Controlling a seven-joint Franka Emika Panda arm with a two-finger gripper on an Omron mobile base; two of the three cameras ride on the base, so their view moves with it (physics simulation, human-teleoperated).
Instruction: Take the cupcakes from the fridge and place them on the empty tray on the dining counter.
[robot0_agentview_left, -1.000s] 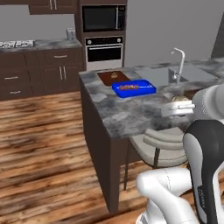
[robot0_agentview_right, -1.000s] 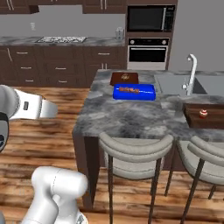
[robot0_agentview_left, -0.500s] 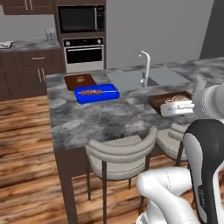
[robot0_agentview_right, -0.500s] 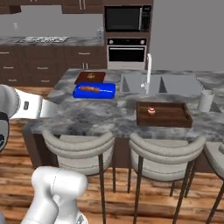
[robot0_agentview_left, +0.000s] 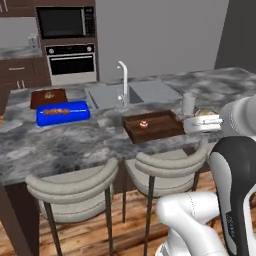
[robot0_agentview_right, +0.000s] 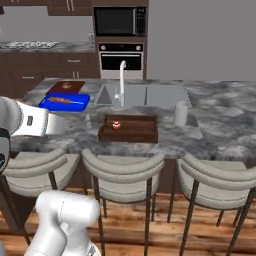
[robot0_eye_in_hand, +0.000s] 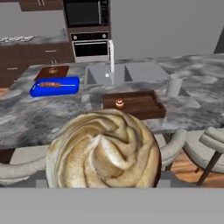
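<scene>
writing: none readable
pincer (robot0_agentview_left: 202, 116): jaws wide, clamped on tan cupcake (robot0_eye_in_hand: 103, 149)
red cupcake (robot0_agentview_right: 116, 124): in tray (robot0_agentview_right: 128, 135), ahead of pincer
tray: on counter (robot0_agentview_left: 65, 145), beyond the stools (robot0_agentview_right: 122, 175)
blue tray (robot0_eye_in_hand: 54, 85): far left of pincer

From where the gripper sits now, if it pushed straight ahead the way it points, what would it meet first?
Probably the tray, with the red-topped cupcake already inside; the gripper carries the tan cupcake. Depth is uncertain.
</scene>
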